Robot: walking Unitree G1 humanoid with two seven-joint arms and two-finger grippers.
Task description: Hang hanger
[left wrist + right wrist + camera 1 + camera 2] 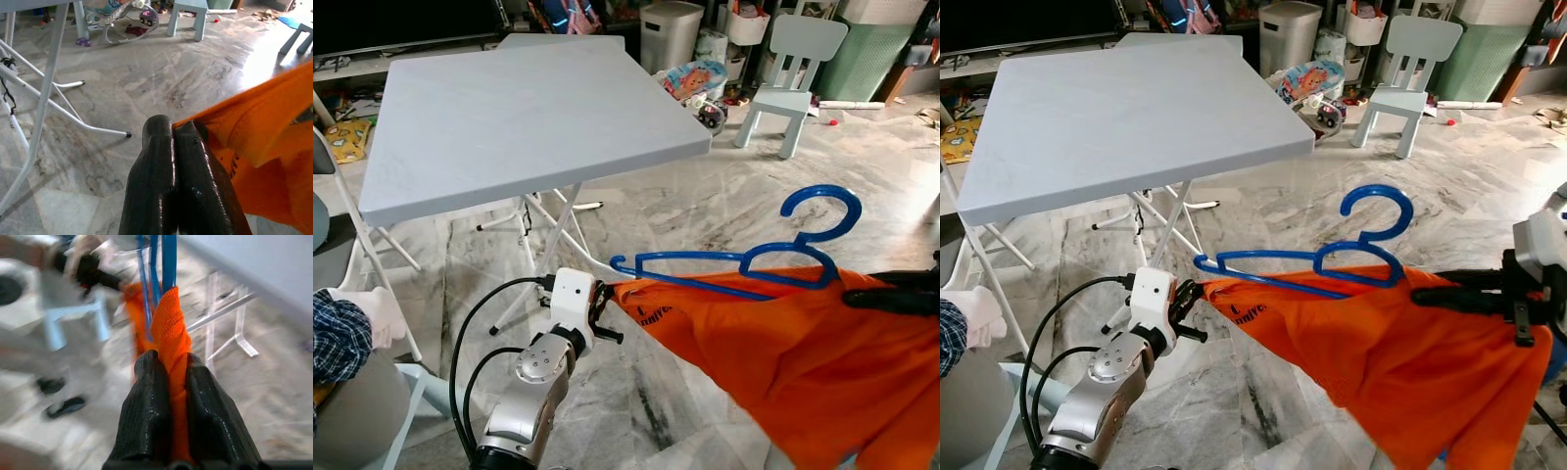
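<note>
Head stereo pair looks forward and down from high up; grey folding table (529,117) upper left of frame, marble floor (705,206) across the middle. Both eyes share this, right eye shifted slightly. Left wrist camera sits low, close behind the left gripper (175,128), facing floor and table legs. Right wrist camera, blurred, looks along the right gripper (170,357).

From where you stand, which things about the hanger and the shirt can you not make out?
- Blue hanger: its lower right part is under the orange shirt in both eye views.
- Shirt print: partly folded, unreadable.
- Shirt's lower part: cut by the frame edge.
- Right wrist view: background blurred.
- No rail to hang on in view.
</note>
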